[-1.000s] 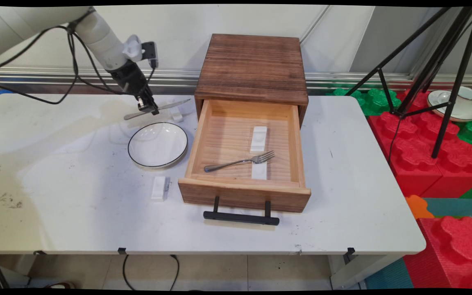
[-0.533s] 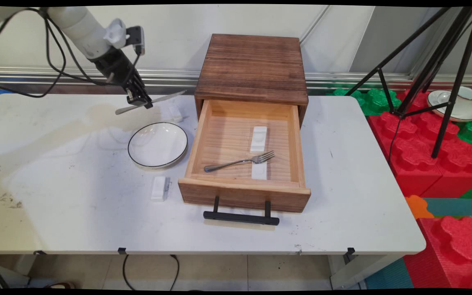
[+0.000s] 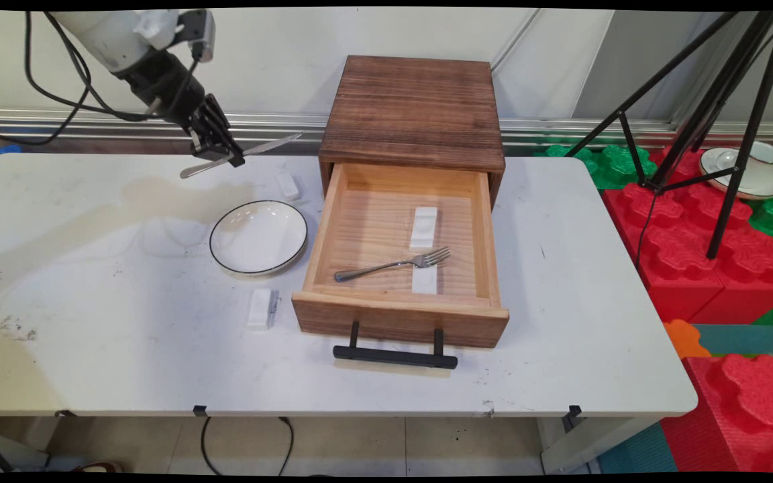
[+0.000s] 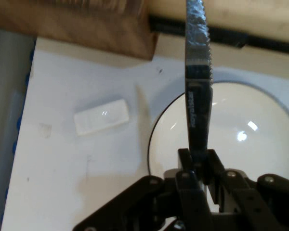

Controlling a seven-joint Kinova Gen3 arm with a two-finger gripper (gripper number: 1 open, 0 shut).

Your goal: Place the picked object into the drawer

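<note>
From the main view, the black two-finger end effector (image 3: 220, 155) hangs in the air behind the round white plate with a thin black rim (image 3: 258, 237), clamped on a silver table knife with a serrated blade (image 3: 241, 155). The knife lies roughly level, its blade pointing toward the dark wooden cabinet (image 3: 413, 111) with its pale open drawer (image 3: 401, 258). The grip looks to sit near the knife's middle on thin metal, so I judge the knife could pivot or slip if swung quickly, and its tip could strike the cabinet's left wall. Behind the plate a small white block (image 3: 288, 185) lies on the white bench (image 3: 91, 288); in front of the plate lies another white block (image 3: 261, 308). In the drawer, right of the plate, a silver fork (image 3: 392, 264) rests across a white block (image 3: 424, 228).

From the hand view, the end effector (image 4: 197, 166) pinches the knife (image 4: 198, 86) flat side up, the blade running over the plate (image 4: 241, 139) toward the cabinet (image 4: 77, 24). The small white block (image 4: 101, 117) lies beside the plate's rim, apart from it.
</note>
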